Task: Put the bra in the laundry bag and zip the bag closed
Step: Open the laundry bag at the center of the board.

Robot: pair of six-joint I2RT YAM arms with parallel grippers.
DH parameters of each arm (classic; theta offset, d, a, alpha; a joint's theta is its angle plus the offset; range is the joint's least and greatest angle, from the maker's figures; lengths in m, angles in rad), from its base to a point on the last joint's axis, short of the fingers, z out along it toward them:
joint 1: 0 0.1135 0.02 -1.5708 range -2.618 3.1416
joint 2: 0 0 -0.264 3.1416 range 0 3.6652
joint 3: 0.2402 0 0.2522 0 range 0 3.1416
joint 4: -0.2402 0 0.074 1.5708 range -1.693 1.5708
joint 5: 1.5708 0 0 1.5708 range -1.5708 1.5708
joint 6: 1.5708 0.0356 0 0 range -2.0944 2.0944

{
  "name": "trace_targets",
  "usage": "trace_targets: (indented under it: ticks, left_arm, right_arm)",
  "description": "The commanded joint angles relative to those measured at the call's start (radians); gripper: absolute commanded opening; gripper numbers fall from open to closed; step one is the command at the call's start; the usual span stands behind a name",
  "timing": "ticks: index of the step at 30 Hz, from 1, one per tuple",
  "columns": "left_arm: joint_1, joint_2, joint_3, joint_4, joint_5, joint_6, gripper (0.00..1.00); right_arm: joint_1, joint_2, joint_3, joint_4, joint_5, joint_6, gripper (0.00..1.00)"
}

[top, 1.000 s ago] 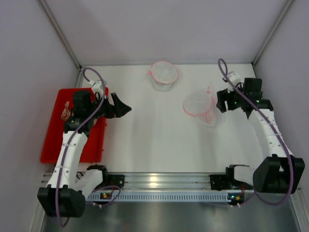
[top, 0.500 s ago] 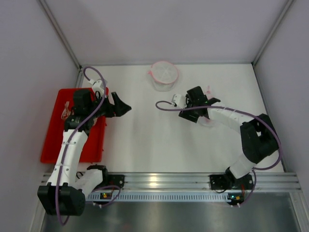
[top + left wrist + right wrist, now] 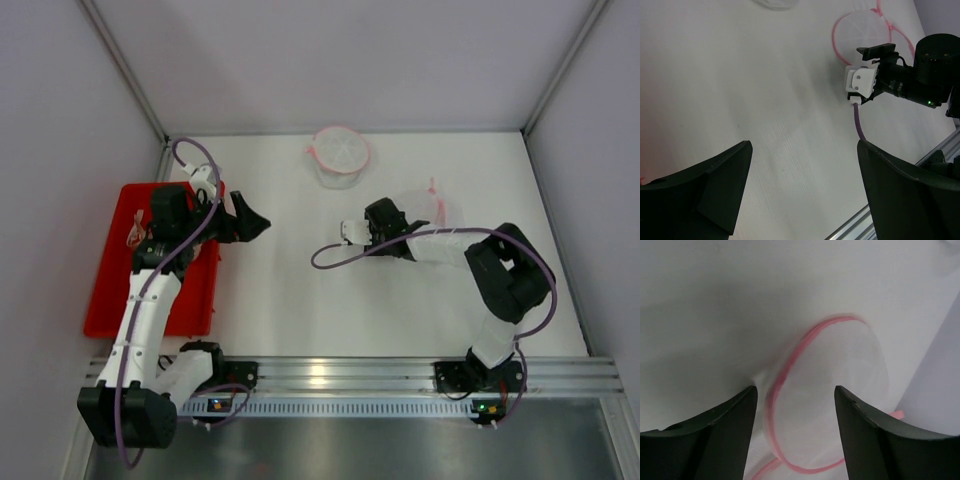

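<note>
A white mesh laundry bag [image 3: 432,206] with a pink rim lies right of the table's middle. It also shows in the right wrist view [image 3: 832,395] and the left wrist view [image 3: 860,27]. My right gripper [image 3: 395,218] is open and empty at the bag's left edge, with the pink rim between its jaws in its own view [image 3: 795,390]. My left gripper [image 3: 258,222] is open and empty over bare table by the red tray [image 3: 110,290]; its own view [image 3: 804,145] shows only table between the jaws. A pale pink item [image 3: 135,236], perhaps the bra, lies on the tray, partly hidden by the left arm.
A second round mesh bag [image 3: 340,152] with a pink rim stands at the back middle. The right arm is folded across the right half of the table, its purple cable [image 3: 330,255] looping out to the left. Walls enclose the table on three sides.
My right arm has swung from the right side to the middle and folded, bringing its gripper to the bag's left edge. The left arm has not moved.
</note>
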Motion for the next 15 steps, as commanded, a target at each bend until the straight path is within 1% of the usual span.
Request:
trace_targets:
  ticks: [1,2,3,4,6,7,9,10,14,15]
  left_arm:
    - [0.005,-0.01,0.027,0.018,-0.007,0.013,0.92]
    - [0.003,-0.009,0.027,0.018,-0.008,0.011,0.92]
    - [0.003,-0.009,0.027,0.018,-0.01,0.011,0.92]
    - [0.005,-0.006,0.029,0.018,-0.013,0.011,0.92]
    - [0.003,-0.004,0.03,0.017,-0.013,0.011,0.92]
    - [0.003,-0.007,0.033,0.018,-0.013,0.013,0.92]
    - [0.003,-0.012,0.035,0.018,-0.015,0.013,0.92]
    - [0.003,-0.012,0.038,0.017,-0.016,0.013,0.92]
    - [0.003,-0.004,0.049,0.018,-0.005,0.006,0.92]
    - [0.003,-0.004,0.05,0.017,-0.001,0.006,0.92]
  right_arm:
    - [0.009,0.024,-0.038,0.137,0.07,-0.082,0.63]
    - [0.01,0.031,-0.045,0.149,0.087,-0.094,0.6]
    - [0.012,0.037,-0.053,0.196,0.098,-0.108,0.56]
    - [0.014,0.05,-0.051,0.201,0.104,-0.108,0.46]
    - [0.014,0.054,-0.039,0.194,0.116,-0.09,0.35]
    - [0.017,0.037,-0.035,0.189,0.11,-0.082,0.23]
    - [0.02,0.018,0.01,0.165,0.089,-0.035,0.12]
    - [0.021,0.006,0.033,0.11,0.083,-0.013,0.01]
    - [0.021,-0.049,0.175,-0.005,0.015,0.109,0.0]
    - [0.023,-0.063,0.23,-0.025,-0.002,0.164,0.0]
